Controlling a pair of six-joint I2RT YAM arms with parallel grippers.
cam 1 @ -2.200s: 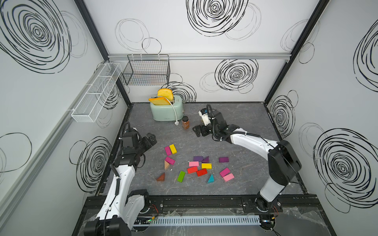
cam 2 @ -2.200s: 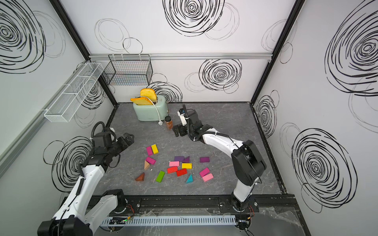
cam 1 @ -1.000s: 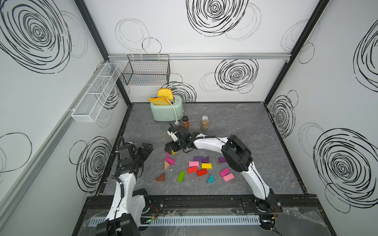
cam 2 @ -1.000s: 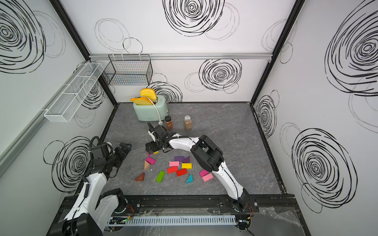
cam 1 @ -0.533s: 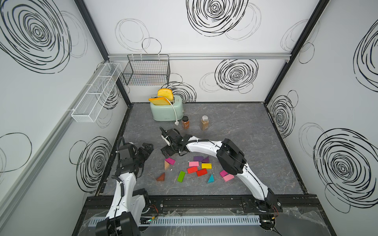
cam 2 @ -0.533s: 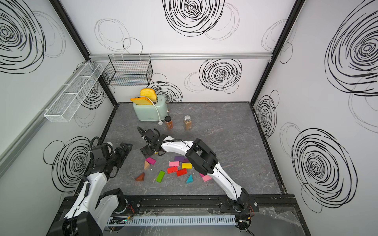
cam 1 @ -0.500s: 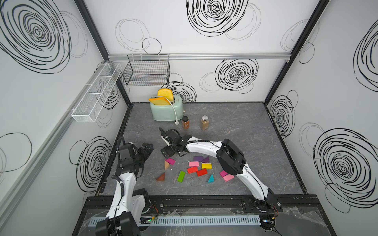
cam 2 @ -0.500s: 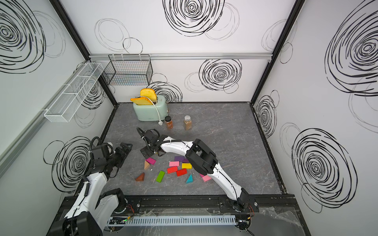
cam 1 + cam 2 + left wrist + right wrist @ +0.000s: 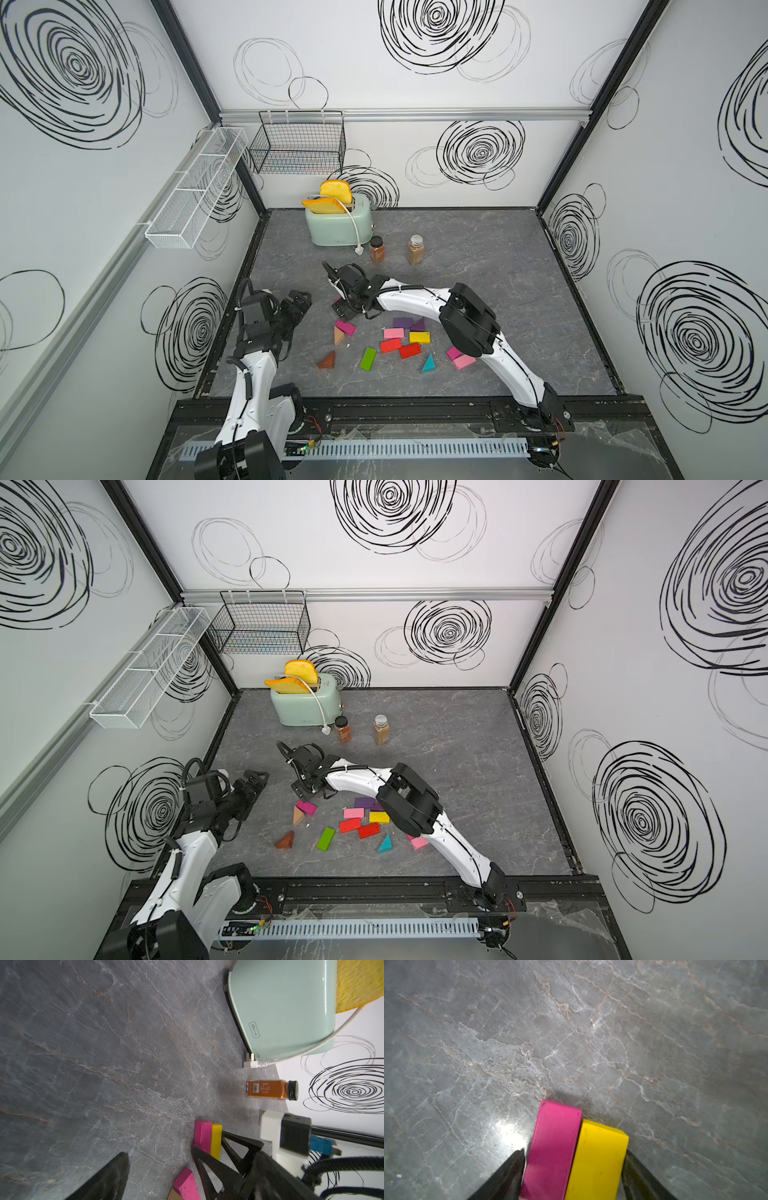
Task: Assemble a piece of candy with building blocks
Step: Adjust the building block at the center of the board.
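A magenta brick (image 9: 552, 1147) and a yellow brick (image 9: 598, 1159) sit side by side, long faces touching. They are low in the middle of the right wrist view and, as far as I can see, rest on the grey table (image 9: 571, 1032). The right tool (image 9: 574, 1153) pinches the two together, one dark finger against each outer face. They look like small painted wood: light and stiff, with nothing to crush. The glossy paint is probably slick, though, and two bricks held only by squeeze could slide apart at the seam. The place to hold them is across the outer faces, near mid-length. In a top view the pair hides under that tool, left of the frame's centre, with the other blocks (image 9: 390, 345) scattered just below. The left tool (image 9: 297, 299) hangs spread and empty further left. A toaster (image 9: 338, 224) and a dark-capped spice jar (image 9: 377, 249) stand above.
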